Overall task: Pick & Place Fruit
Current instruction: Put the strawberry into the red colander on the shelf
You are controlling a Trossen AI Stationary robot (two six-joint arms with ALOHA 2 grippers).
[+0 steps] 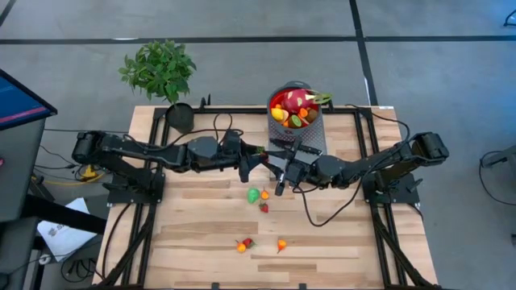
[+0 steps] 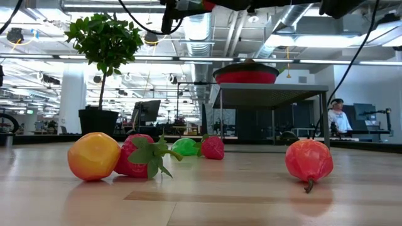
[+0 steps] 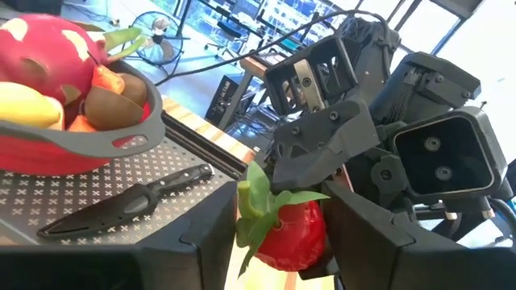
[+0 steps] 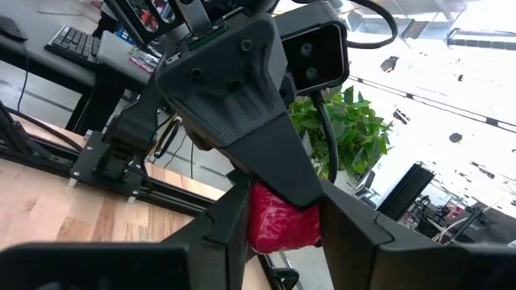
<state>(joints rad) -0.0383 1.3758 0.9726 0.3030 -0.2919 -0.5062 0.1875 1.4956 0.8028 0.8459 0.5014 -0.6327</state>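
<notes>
Both grippers meet mid-air beside the raised bowl (image 1: 295, 109): left gripper (image 3: 278, 242) and right gripper (image 4: 282, 221) fingers both pinch the same strawberry (image 3: 289, 234), apparently a handover toward the bowl.

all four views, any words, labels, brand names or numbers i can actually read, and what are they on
No readable text in any view.
White papers on the floor left of the table: print too small to read.
Monitor at the high view's left edge: nothing legible.
Knife, red bowl, strawberry: no markings visible.
</notes>
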